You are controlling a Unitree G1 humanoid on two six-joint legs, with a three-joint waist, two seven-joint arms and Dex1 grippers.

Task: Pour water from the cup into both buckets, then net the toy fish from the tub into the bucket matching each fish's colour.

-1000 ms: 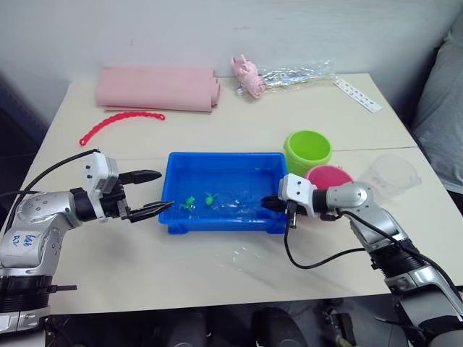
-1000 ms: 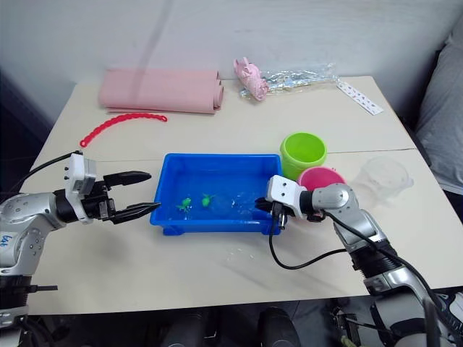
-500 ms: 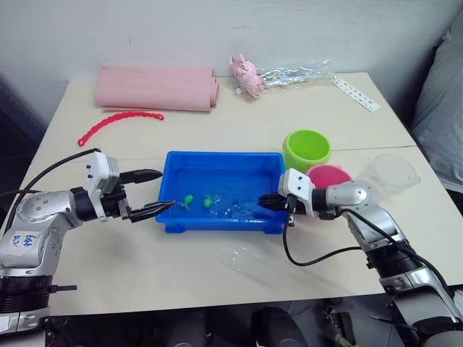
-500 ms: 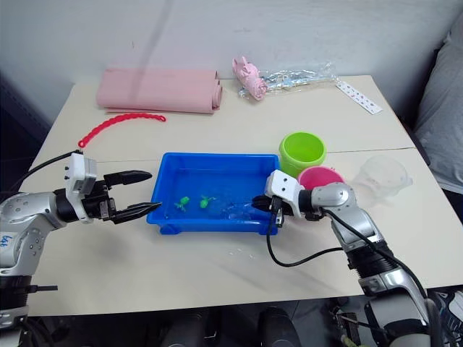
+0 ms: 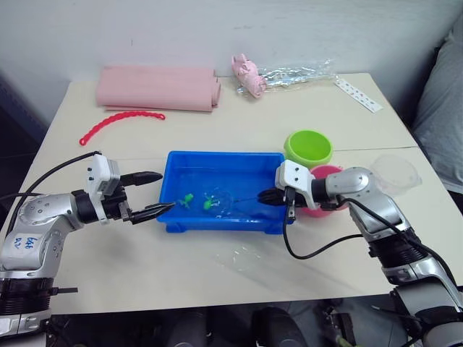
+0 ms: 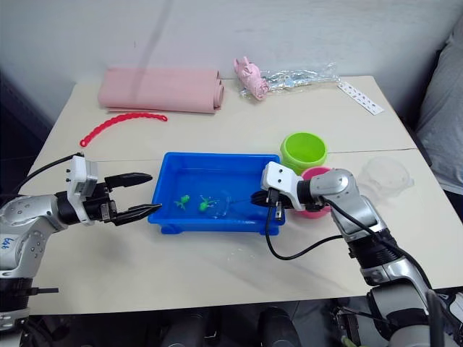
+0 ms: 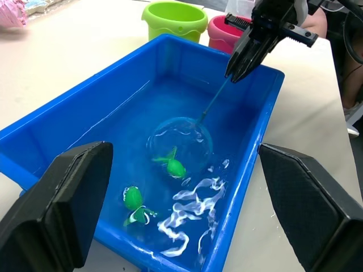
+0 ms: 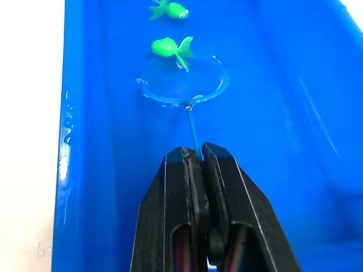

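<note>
Head views: glossy blue rectangular tub (image 5: 223, 189) mid-table, on the matte beige table (image 5: 217, 267); lime and pink buckets (image 5: 308, 147) just beside it.

Left wrist: left pincer (image 5: 150, 194) apart by the tub — rippled water, two green fish (image 7: 174, 165).

Right wrist: right pincer (image 8: 195, 156) clamped on the net (image 8: 184, 85), thin wire, round hoop.

Bright blue tub (image 5: 221, 218), two green toy fish (image 7: 177, 166), lime bucket (image 5: 307, 147), pink bucket (image 5: 327, 173).
</note>
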